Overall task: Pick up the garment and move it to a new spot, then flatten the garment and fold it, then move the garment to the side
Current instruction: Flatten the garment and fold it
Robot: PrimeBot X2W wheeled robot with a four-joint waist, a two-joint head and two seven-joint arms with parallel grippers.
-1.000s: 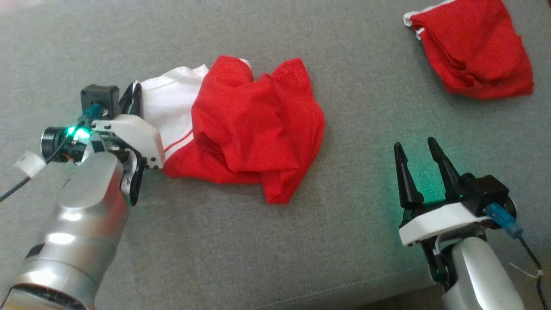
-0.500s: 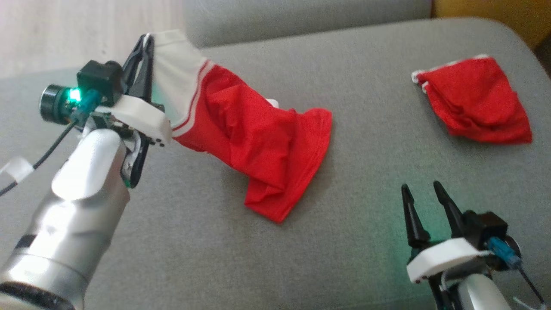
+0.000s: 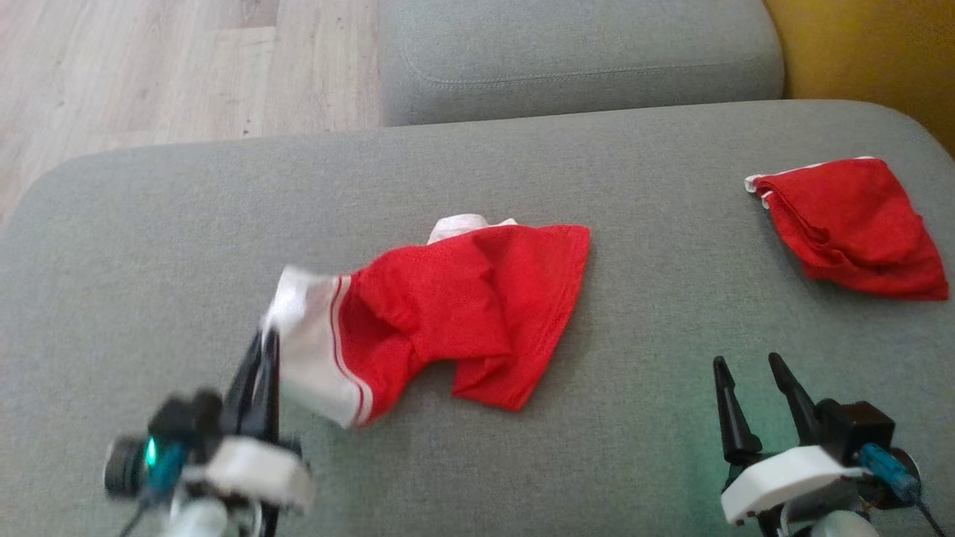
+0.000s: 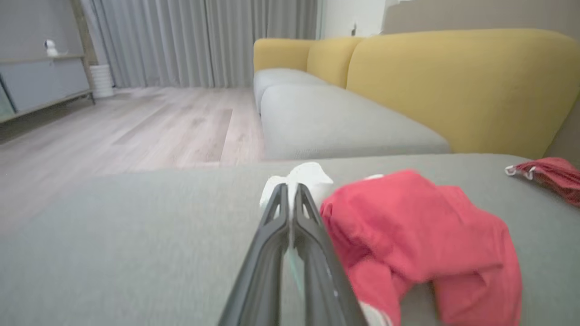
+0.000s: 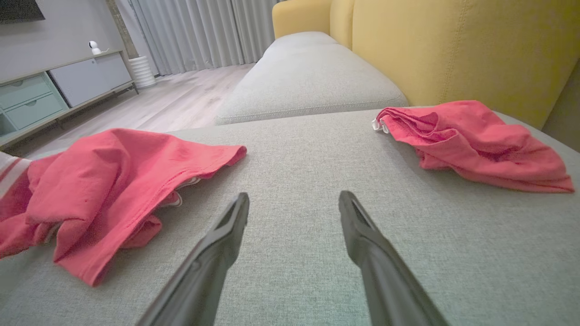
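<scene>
Nearly at the front edge of the grey cushion (image 3: 149, 224), the left gripper (image 3: 262, 349) pinches tight on the white waistband (image 3: 310, 350) of the red garment (image 3: 462, 298), which trails across the cushion's middle. The right gripper (image 3: 746, 363) hovers spread wide and empty at front right; a second red garment (image 3: 850, 224) lies far right.

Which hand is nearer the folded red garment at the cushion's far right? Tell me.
Right. In the head view the right hand hangs open below the folded red garment; the left hand is far across the cushion, shut on the white-banded garment.
</scene>
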